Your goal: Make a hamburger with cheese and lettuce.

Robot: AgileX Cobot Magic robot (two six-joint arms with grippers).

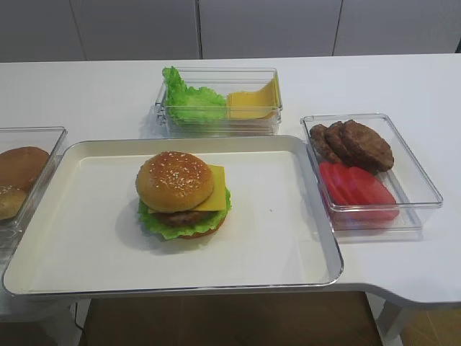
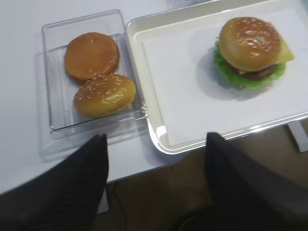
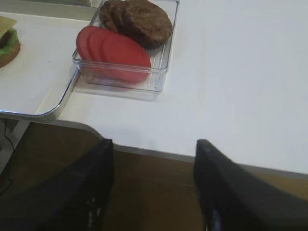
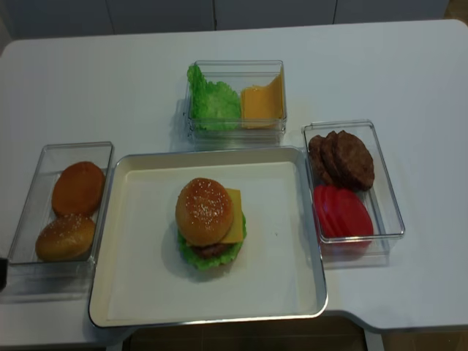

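Observation:
The hamburger (image 1: 180, 193) stands assembled on the white tray (image 1: 86, 238), near the middle: sesame top bun, the cheese (image 1: 213, 190) jutting out to the right, a brown patty, the lettuce (image 1: 164, 225) frilled round the rim, a tan base bun. It also shows in the realsense view (image 4: 208, 221) and the left wrist view (image 2: 251, 50). My left gripper (image 2: 154, 180) is open and empty, pulled back off the table's front edge. My right gripper (image 3: 153, 180) is open and empty, also back beyond the front edge. Neither gripper shows in the exterior high view.
A clear box at the left holds two buns (image 4: 69, 219). A back box holds bunched lettuce (image 4: 212, 102) and cheese slices (image 4: 263, 102). A right box holds patties (image 4: 344, 157) and red tomato slices (image 4: 342, 212). The table's front edge curves in at the right (image 1: 389, 292).

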